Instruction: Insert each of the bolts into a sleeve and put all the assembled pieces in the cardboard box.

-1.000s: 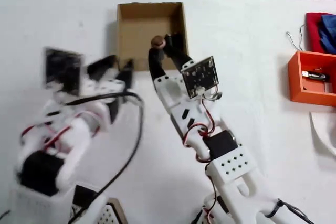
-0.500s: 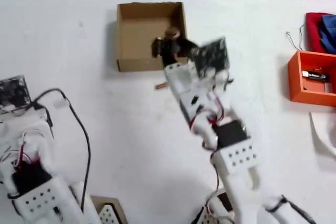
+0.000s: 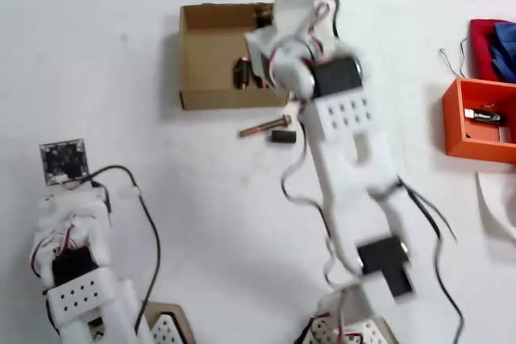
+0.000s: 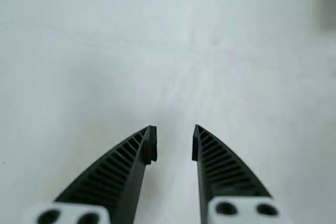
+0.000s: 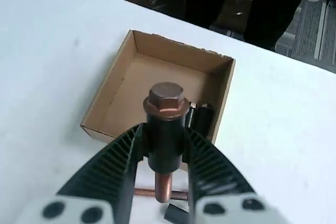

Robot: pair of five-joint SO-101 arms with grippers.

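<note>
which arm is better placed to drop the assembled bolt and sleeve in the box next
Right. The right gripper is shut on the assembled piece and is up at the cardboard box, so it probably only needs to release. The left gripper is open and empty over bare table.

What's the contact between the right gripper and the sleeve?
Touching: the right wrist view shows the right gripper, its fingers pressed against both sides of the sleeve.

From my end I see the white table [image 3: 161, 199] and, at its right edge, an orange tray [image 3: 463, 144] holding a small dark stick [image 3: 484, 116] — red cloth [image 3: 481, 42] just behind.
</note>
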